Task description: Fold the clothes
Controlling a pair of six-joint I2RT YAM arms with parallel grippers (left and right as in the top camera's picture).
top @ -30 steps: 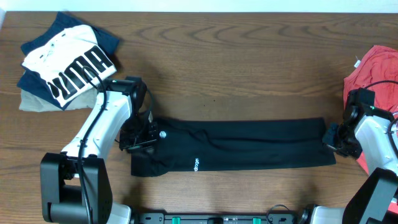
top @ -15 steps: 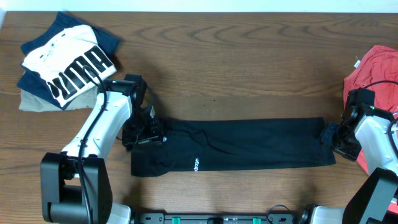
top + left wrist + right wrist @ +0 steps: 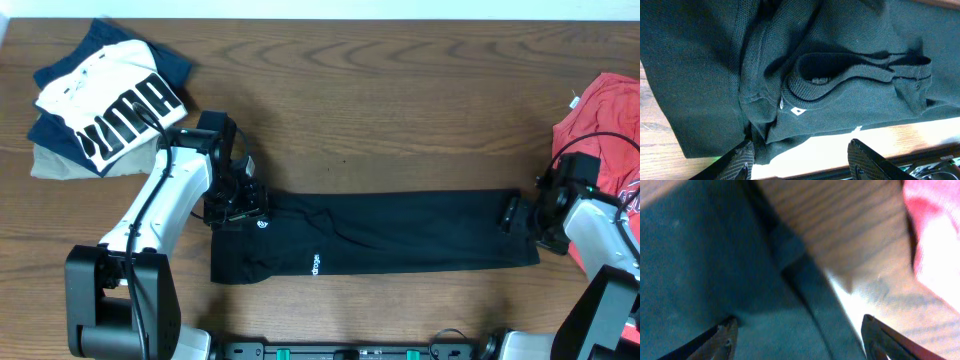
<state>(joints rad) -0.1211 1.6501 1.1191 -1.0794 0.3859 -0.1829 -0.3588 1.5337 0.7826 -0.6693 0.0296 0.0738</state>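
Black garment (image 3: pixel 380 232) is judged soft, light and floppy, so it's best pinched at the end corners. Left gripper (image 3: pixel 801 159) and right gripper (image 3: pixel 799 337) are seen spread apart, nothing clamped.

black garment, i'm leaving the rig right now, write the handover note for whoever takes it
Left end effector: open, low over the black garment's bunched left end, not gripping.
Right end effector: open at its right edge.
Garment: a long flat strip along the table's front; looks folded lengthwise already.
To do: grip both ends, fold crosswise.
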